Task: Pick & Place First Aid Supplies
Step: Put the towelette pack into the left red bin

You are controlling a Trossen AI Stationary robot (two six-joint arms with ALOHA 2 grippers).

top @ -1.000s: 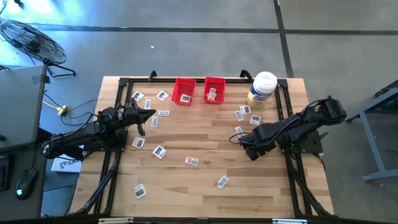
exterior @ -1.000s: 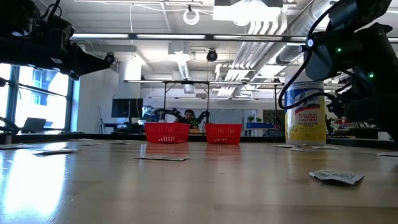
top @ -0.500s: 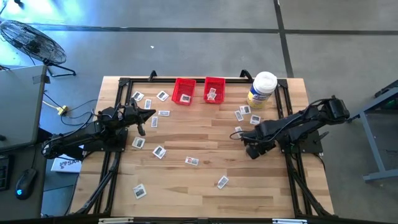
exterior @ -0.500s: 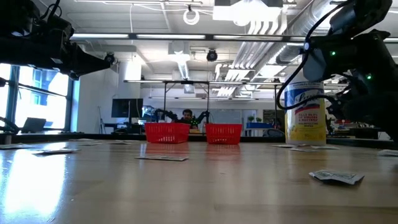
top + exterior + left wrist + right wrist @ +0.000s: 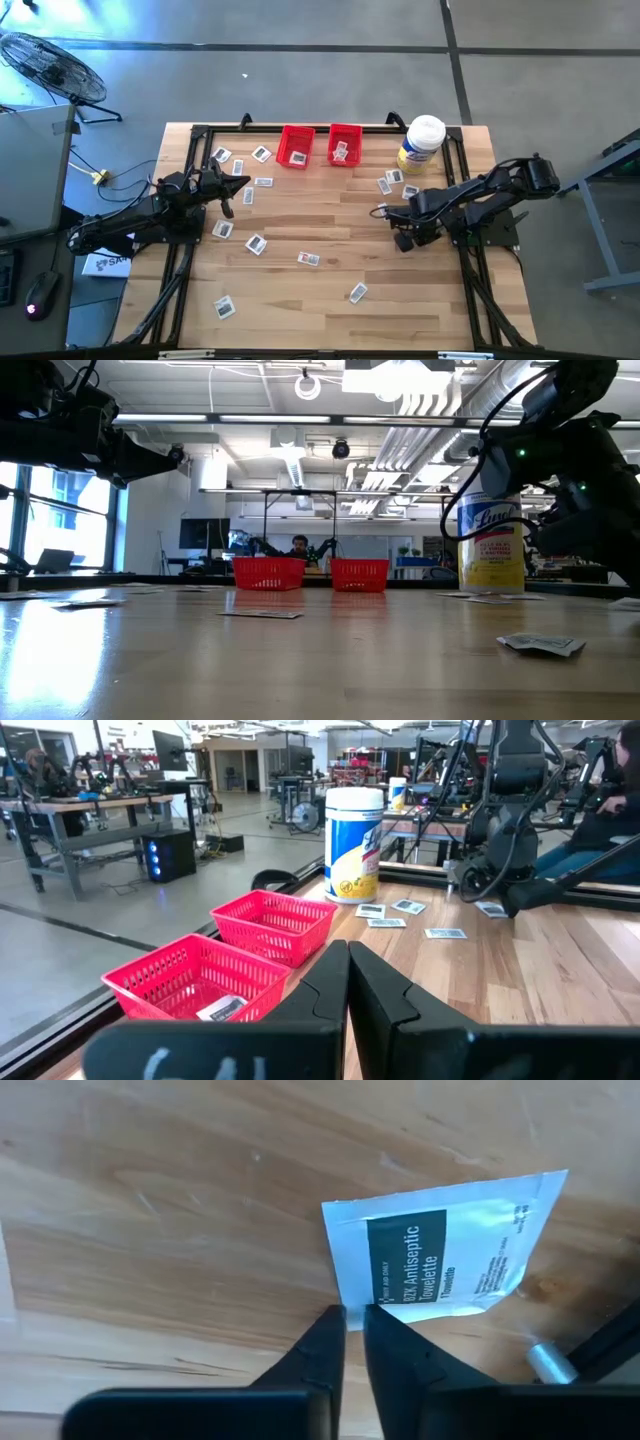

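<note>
You've got the big light wooden table with black rails down both sides, and both dark arms reaching in over it. Your left gripper is parked up above the left half of the table, fingers pressed flat together with nothing between them.

At the far edge sits the tall white-lidded plastic jar with a yellow label, and left of it two small red mesh bins side by side, each with a packet or so already inside.

Your right gripper is down low on the right half of the table, and in its wrist view the tips are nearly together, right at the edge of a flat white antiseptic towelette packet with a dark label lying on the wood. Can't tell if it's actually pinched yet.

The rest of the small white first aid packets are scattered flat around the table, a cluster by the jar and loose ones toward the near side.
</note>
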